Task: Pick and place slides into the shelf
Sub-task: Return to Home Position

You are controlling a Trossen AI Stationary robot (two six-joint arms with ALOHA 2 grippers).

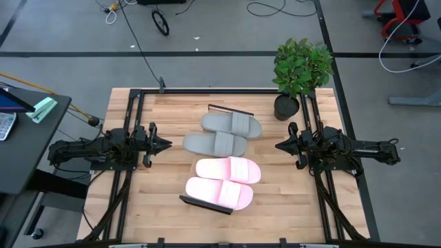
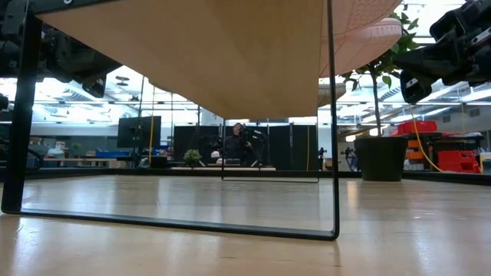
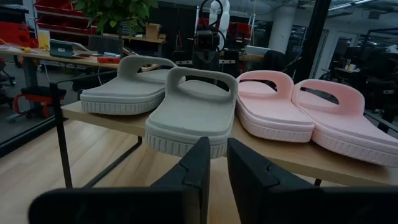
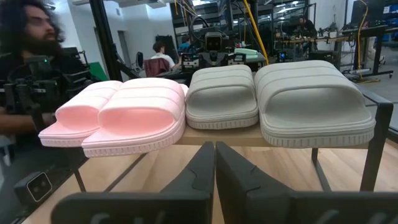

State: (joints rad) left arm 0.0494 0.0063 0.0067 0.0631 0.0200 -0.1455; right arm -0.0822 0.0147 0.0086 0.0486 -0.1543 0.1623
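All four slides lie side by side on the shelf's top at the table's middle. The two grey slides [image 1: 232, 125] [image 1: 213, 144] are on the far half and the two pale pink slides [image 1: 229, 169] [image 1: 219, 193] on the near half, each resting on its sole. Only the shelf's black frame ends [image 1: 231, 110] show from above; its plank [image 3: 112, 118] [image 4: 217, 135] shows in the wrist views. My left gripper [image 1: 165, 145] [image 3: 214, 152] hovers left of the shelf, slightly open and empty. My right gripper [image 1: 279, 145] [image 4: 214, 149] hovers right of it, shut and empty.
A potted plant [image 1: 300, 72] stands at the table's far right corner, close behind my right arm. A dark side table [image 1: 27, 138] sits beyond the left edge. A person [image 4: 31, 62] shows in the room beyond the table. Bare wood lies near and far of the shelf.
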